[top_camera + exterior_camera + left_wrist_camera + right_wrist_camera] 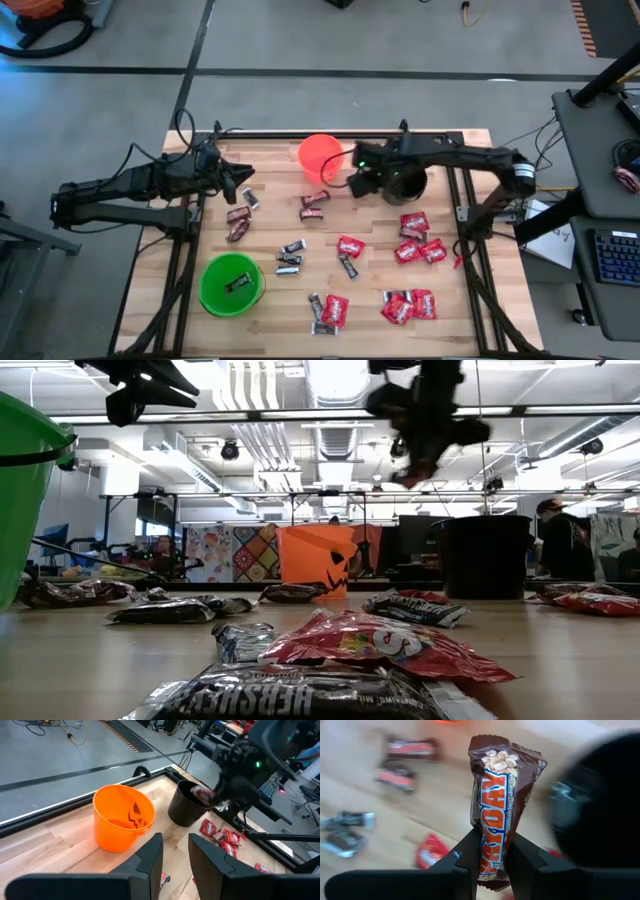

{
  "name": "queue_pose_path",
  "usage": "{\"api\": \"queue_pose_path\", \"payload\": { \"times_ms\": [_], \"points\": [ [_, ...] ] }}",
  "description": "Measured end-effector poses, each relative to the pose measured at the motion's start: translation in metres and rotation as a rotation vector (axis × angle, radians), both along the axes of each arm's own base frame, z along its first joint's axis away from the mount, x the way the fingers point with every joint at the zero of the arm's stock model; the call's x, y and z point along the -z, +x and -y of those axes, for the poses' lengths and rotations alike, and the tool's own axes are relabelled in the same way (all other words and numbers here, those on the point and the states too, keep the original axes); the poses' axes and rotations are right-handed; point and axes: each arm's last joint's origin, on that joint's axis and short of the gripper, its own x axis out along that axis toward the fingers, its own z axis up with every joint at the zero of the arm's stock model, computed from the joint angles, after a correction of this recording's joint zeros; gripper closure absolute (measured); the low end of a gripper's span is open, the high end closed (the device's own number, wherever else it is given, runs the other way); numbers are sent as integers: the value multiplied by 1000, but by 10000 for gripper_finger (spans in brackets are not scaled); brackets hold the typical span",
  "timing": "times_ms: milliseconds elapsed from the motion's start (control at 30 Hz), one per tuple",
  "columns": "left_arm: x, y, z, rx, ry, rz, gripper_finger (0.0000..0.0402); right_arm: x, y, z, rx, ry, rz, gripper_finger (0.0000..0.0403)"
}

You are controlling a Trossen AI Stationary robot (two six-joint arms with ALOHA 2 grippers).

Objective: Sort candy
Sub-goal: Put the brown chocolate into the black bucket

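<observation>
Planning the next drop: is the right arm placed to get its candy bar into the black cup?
Probably yes. The right claw grips the candy bar just beside the black cup, with nothing between them.

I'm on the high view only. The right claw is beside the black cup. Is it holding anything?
Observer: Yes. The right claw grips a brown PayDay bar, which stands up between its fingers.
Operator: And the left claw?
Observer: The left claw is open, with nothing between its fingers.
Operator: How high is the right claw over the cup?
Observer: In the low view it hangs well above the black cup's rim.
</observation>
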Motion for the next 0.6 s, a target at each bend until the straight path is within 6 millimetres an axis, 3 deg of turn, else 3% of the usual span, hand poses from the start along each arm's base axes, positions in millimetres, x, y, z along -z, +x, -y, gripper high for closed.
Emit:
{"api": "queue_pose_path", "payload": {
  "times_ms": [233, 600],
  "points": [
    [1, 2, 0, -9, -24, 6, 324, -6, -37, 23, 75, -58, -169, 332],
    [-11, 6, -3, -92, -43, 34, 324, 38, -58, 41, -5, -13, -337, 331]
  ]
}}
